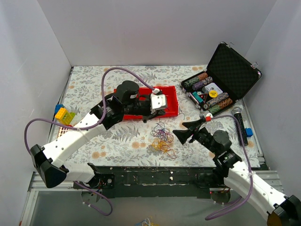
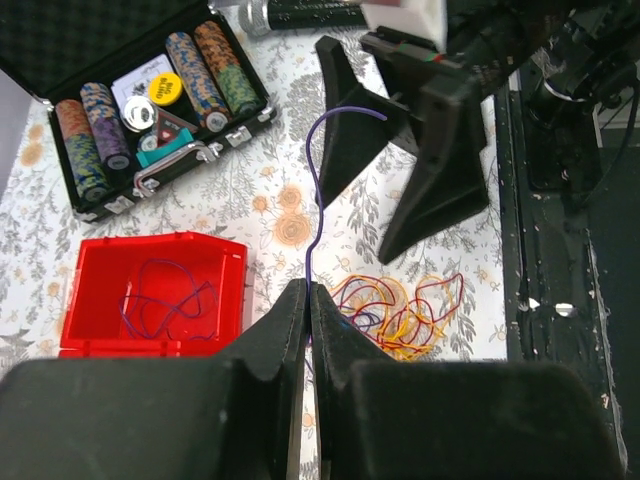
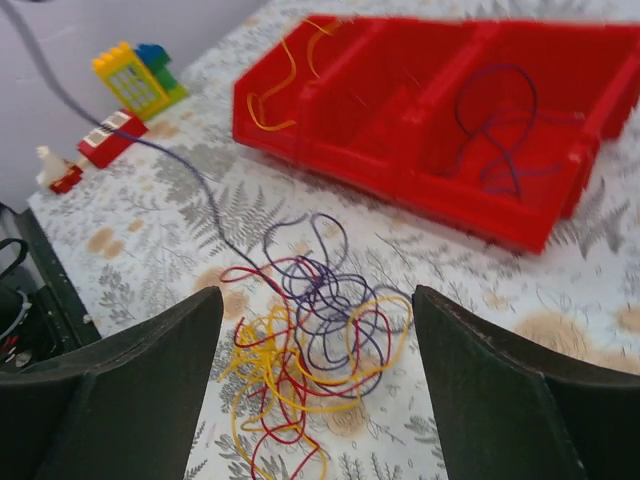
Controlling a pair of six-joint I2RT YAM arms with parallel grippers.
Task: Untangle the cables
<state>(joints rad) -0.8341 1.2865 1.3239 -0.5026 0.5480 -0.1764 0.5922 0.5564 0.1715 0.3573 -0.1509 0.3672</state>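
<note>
The cables (image 1: 162,139) are a loose tangle of thin yellow, red and purple wires on the floral cloth, in front of the red bin (image 1: 171,111). My left gripper (image 2: 308,290) is shut on one purple wire (image 2: 318,170), which runs up past the fingertips and curls to a free end. In the top view this gripper (image 1: 151,117) hangs just behind the tangle. My right gripper (image 3: 315,295) is open and empty, with the tangle (image 3: 310,340) lying beyond and below its fingers; in the top view it (image 1: 178,135) sits just right of the tangle. The bin (image 3: 400,170) holds a purple wire (image 3: 490,130) and a yellow one (image 3: 285,70).
An open black case of poker chips (image 1: 221,82) stands at the back right. A microphone (image 1: 238,117) and a small blue piece (image 1: 248,133) lie at the right edge. Yellow and blue toy blocks (image 1: 63,114) sit at the left edge. White walls surround the table.
</note>
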